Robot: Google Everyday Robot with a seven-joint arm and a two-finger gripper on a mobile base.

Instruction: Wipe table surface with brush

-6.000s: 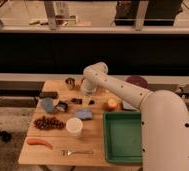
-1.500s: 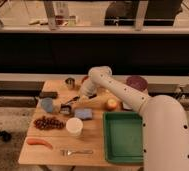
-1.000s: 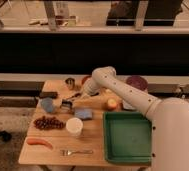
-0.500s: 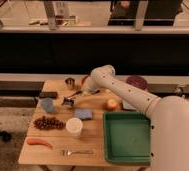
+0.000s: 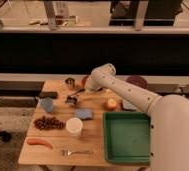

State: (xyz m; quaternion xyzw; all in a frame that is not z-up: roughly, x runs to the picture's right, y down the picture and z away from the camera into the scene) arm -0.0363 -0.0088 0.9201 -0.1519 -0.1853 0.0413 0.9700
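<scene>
Brush (image 5: 75, 96) strokes look risky here mainly because of crowding. Its dark head sits low on the table surface (image 5: 95, 131), toward the far left corner, and other things stand close around it. A metal cup (image 5: 70, 82) is just beyond it toward the far edge. A black block (image 5: 48, 94) lies toward the left edge, and a blue sponge (image 5: 84, 114) lies nearer the front edge. A wide sweep could tip the cup or push the block off the left edge. A pull back toward the right could roll the apple (image 5: 111, 104).

The grip is a second worry. The slim handle is pinched only at its upper end, so pressing down hard could twist it between the fingers or lever it out. Pressing too lightly would let the head skim the wood without wiping.

The gripper (image 5: 87, 89) hangs over the far middle of the table, clenched on the top of the black handle. From the jaws the brush slants down and to the left, so the head lies below and left of them, at or very near the wood; contact cannot be confirmed.
</scene>
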